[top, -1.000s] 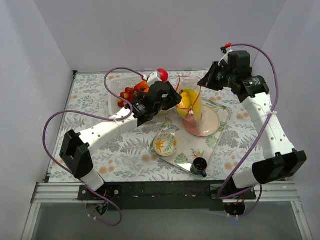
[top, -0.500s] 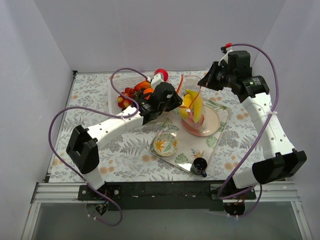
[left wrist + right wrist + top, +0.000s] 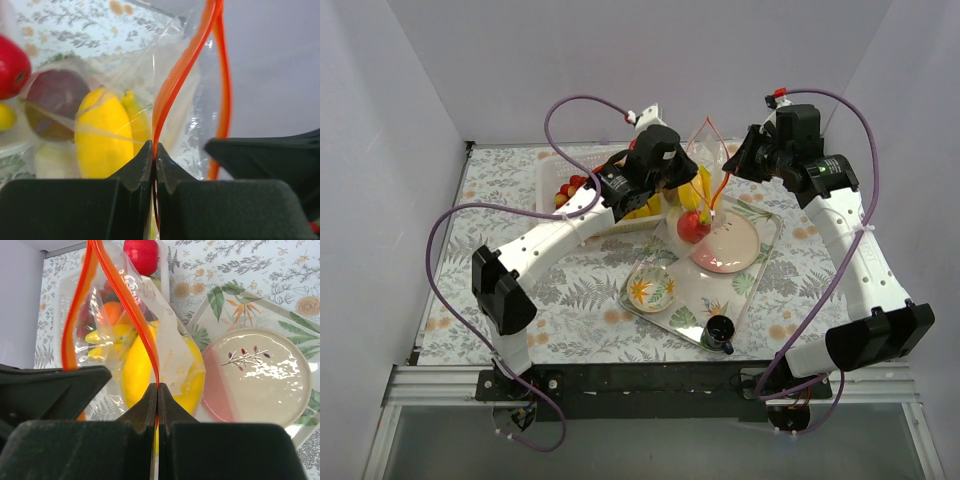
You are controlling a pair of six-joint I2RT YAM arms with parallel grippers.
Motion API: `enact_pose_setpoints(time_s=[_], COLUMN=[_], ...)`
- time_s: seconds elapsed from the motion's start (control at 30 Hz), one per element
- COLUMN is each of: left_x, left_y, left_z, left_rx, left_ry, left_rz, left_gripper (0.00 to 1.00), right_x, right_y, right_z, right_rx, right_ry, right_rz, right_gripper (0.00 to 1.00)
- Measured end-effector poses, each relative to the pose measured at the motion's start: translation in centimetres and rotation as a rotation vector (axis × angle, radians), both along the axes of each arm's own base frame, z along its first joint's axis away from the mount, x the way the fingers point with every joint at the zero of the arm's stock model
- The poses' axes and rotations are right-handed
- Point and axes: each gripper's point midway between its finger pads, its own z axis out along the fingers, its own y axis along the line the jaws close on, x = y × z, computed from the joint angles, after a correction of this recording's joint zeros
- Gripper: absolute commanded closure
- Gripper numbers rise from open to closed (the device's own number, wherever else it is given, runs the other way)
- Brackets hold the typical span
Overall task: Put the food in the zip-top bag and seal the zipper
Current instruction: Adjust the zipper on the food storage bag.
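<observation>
The left claw [image 3: 153, 150] has risen to clamp the zipper [image 3: 173, 85], which the right claw [image 3: 157, 390] also pinches.

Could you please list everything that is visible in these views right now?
tray: one, off-white, leaf-patterned, centre.
plate: one, pink-white, on tray.
bowl: one, floral, on tray.
cup: one, dark, tray's near corner.
basket: one, white, far left.
food in basket: several, red, orange, yellow.
zip-top bag: one, clear, held up at tray's far edge.
zipper: one, red-orange, bag's mouth.
food in bag: several, yellow and red.
left claw: one, black, shut on zipper.
right claw: one, black, shut on zipper.
</observation>
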Motion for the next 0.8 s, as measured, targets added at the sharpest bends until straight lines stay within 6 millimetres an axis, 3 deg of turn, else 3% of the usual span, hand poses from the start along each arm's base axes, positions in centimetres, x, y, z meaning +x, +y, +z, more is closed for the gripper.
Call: enact_pose_setpoints(time_s=[0.07, 0.13, 0.23, 0.27, 0.3, 0.43, 0.57, 0.63, 0.8], left_x=[0.4, 0.6, 0.3, 0.2, 0.0, 0.0, 0.4, 0.8, 2.2], left_y=[-1.1, -1.9, -2.3, -2.3, -2.2, -1.6, 0.0, 1.5, 6.6], left_z=[1.7, 2.1, 0.4, -0.4, -1.4, -3.5, -4.8, -4.8, -3.2], left_rx=[-0.011, -0.007, 0.035, 0.052, 0.072, 0.129, 0.167, 0.172, 0.148], left_ry=[-0.028, -0.040, -0.019, -0.011, 0.002, 0.019, 0.028, 0.026, -0.001], left_rz=[-0.027, -0.048, -0.068, -0.072, -0.075, -0.067, -0.048, -0.030, 0.040], left_gripper=[0.94, 0.90, 0.78, 0.66, 0.61, 0.39, 0.24, 0.18, 0.19], right_x=[0.2, 0.5, 0.7, 0.6, 0.7, 1.0, 1.1, 1.1, 1.4], right_y=[-0.1, -0.2, -0.7, -0.8, -1.0, -1.3, -1.3, -1.3, -1.6], right_z=[-0.5, -0.9, -1.4, -1.3, -1.1, 1.2, 4.1, 4.7, 4.4], right_rx=[-0.013, -0.022, -0.043, -0.049, -0.053, -0.051, -0.034, -0.033, -0.051], right_ry=[0.006, 0.007, 0.016, 0.015, 0.015, -0.025, -0.093, -0.106, -0.107], right_rz=[-0.005, -0.006, -0.022, -0.028, -0.032, -0.042, -0.042, -0.041, -0.052], right_gripper=[0.99, 0.99, 0.99, 0.99, 0.99, 0.99, 0.99, 0.99, 0.99])
